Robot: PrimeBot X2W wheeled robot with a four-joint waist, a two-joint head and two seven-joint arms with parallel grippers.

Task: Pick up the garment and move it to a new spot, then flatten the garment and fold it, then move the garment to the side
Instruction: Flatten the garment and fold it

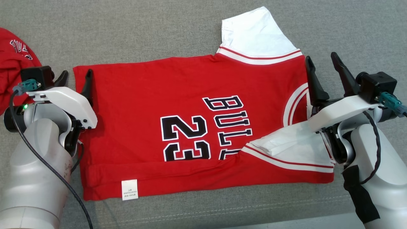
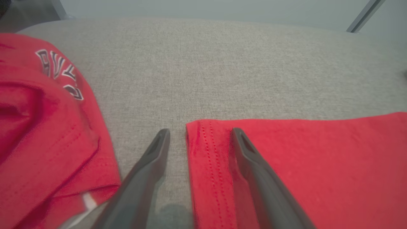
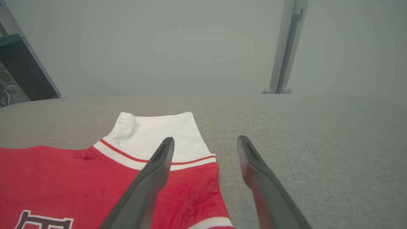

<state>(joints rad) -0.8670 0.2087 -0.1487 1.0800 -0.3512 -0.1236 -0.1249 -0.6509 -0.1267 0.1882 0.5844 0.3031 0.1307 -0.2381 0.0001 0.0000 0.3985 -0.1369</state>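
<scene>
Now | left gripper [image 1: 76,74], right gripper [image 1: 321,57]: wide, empty | second red shirt [image 1: 12,63] just left of garment [image 1: 190,127]

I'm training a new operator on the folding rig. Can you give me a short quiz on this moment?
1. True or false: the left pincer is shut on the shirt.
2. Which number is printed on the shirt? A) 32 B) 23 C) 7
3. Fill in: the second red garment lies on the robot's ____ side.

Key: 1 false, its jaws stand open across the shirt's hem edge; 2 B; 3 left.
</scene>
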